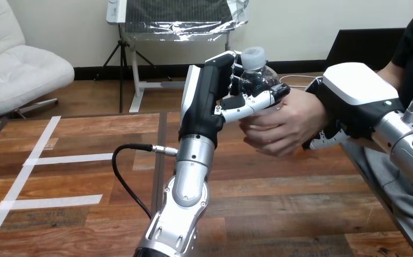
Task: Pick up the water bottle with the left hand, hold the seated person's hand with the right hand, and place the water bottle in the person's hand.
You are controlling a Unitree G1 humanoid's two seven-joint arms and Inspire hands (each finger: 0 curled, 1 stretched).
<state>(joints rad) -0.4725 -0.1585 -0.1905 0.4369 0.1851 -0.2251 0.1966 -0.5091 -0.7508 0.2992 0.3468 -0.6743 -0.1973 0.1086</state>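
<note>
At upper centre, the left hand [207, 101] has its fingers curled round the bottle [255, 77], upright, cap on top, well above the bench [279, 203]. Just right of it, the person's hand [287, 120] touches the bottle's lower part. The right hand [354, 91] lies over the person's wrist, fingers curled under it. Best now: settle the bottle into the palm, loosen the left fingers slowly, and release only once the person's fingers close.
</note>
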